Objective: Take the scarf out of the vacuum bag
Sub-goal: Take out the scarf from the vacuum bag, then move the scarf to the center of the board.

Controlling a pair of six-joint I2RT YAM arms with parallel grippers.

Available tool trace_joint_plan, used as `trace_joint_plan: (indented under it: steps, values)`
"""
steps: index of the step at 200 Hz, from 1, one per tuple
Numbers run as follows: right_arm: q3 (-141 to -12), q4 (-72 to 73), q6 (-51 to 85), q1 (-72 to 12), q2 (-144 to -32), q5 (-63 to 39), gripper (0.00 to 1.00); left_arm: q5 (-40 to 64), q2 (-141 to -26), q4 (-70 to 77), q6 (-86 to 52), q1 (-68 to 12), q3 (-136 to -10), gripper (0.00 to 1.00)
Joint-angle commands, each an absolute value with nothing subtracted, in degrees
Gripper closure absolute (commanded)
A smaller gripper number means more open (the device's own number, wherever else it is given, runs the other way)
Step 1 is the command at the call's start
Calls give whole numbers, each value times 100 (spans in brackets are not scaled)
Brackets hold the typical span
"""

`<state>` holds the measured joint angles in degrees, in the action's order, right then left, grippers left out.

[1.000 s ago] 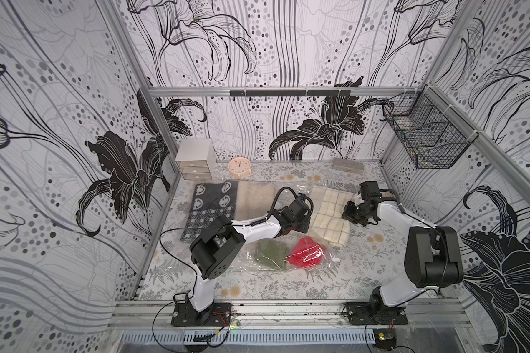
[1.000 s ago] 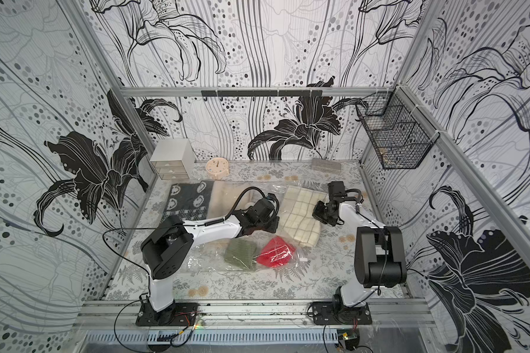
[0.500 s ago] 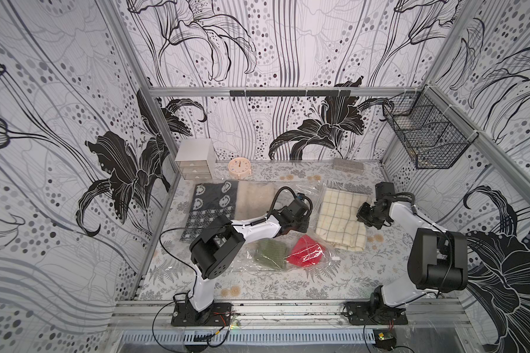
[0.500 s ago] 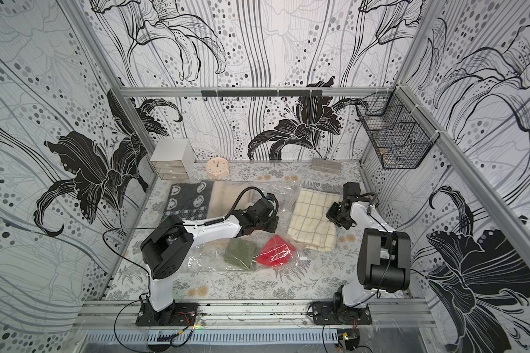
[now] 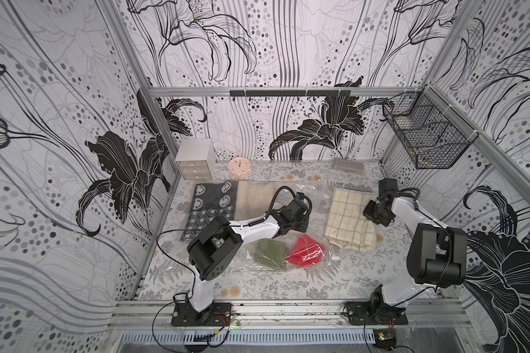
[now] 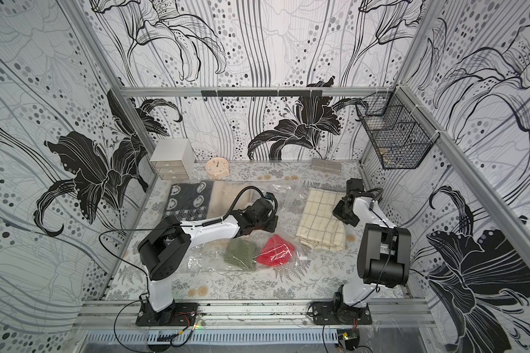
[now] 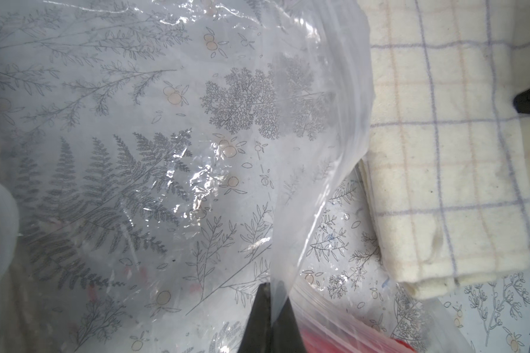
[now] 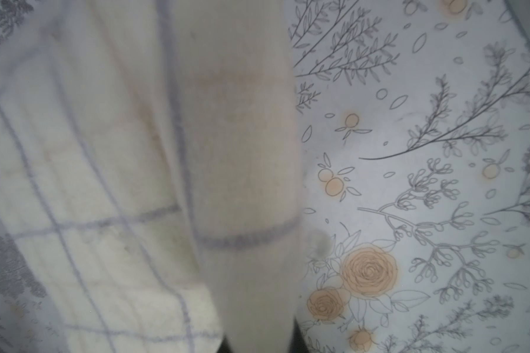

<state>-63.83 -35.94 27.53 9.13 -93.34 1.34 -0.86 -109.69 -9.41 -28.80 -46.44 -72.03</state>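
The left fingers (image 7: 265, 293) pinch tight on the vacuum bag's (image 7: 172, 128) slick, crinkly film. The right fingers (image 5: 370, 211) clamp the cream checked scarf (image 5: 348, 220), which lies outside the bag, beside it on the counter (image 5: 288, 284). It looks soft, light and floppy, so a folded edge is best.

Scarf (image 5: 349, 220) is lying on table (image 5: 288, 287), just R of vacuum bag (image 5: 314, 195) and outside it. Small bag (image 5: 288, 266) w/ 2 folded knits inside is lying in front of them. Spread cloth (image 5: 211, 204) is lying at L. Drawer unit (image 5: 195, 159) is standing in back-L corner, w/ clock (image 5: 239, 167) just R of it. Flat box (image 5: 348, 165) is sitting at back R. Wire basket (image 5: 426, 137) is hanging on R wall.
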Motion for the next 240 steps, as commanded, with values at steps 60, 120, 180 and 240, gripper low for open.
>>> trace_joint_plan:
  steps: [60,120,180,240]
  values:
    - [-6538,-4014,2654,923,-8715,825,51,-202,-10792,-808,-2835,-4588,-7126,100]
    - [-5903,-4666,2575,826,-7164,449,42,-321,-10800,-905,-2751,-4703,-7237,100]
    - [-5118,-4549,3070,510,-6931,-1215,44,-309,-10919,-933,-2750,-4768,-7343,100]
    - [-5005,-4413,3071,470,-7975,-889,46,-359,-10872,-932,-2745,-4772,-7321,100]
